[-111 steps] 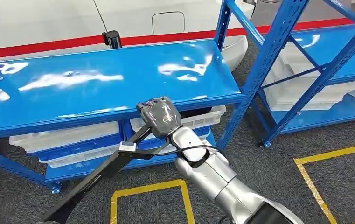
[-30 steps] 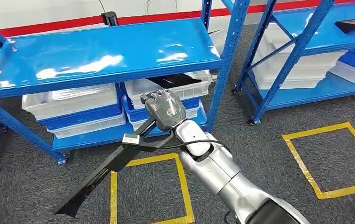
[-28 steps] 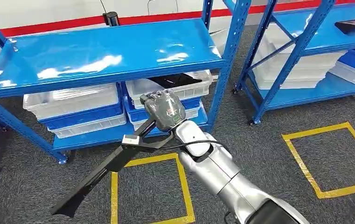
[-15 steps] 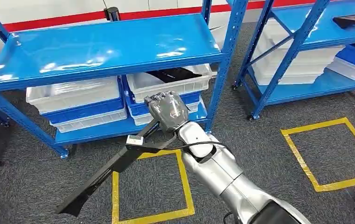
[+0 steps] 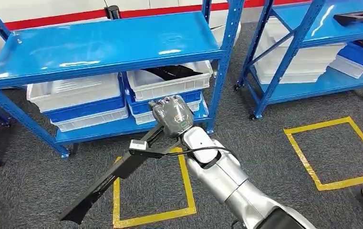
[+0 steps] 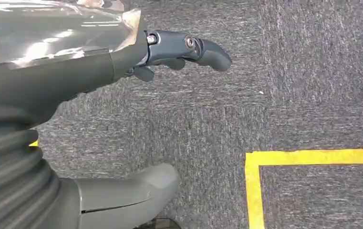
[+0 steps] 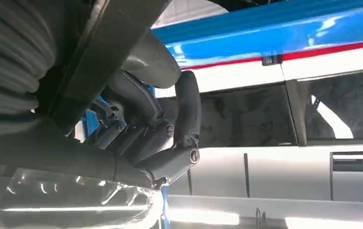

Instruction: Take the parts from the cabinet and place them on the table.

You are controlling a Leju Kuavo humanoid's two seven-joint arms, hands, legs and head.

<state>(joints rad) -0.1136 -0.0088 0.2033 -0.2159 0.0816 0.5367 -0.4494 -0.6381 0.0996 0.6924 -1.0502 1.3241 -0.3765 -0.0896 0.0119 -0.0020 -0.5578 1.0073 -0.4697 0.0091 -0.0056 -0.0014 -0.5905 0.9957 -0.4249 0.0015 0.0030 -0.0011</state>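
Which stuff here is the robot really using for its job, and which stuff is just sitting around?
For the job:
- long black part, held in the right hand
- blue rack it came from
- white bin with another black part inside

Just lying about:
- second blue rack
- yellow floor squares
- left hand, holding nothing
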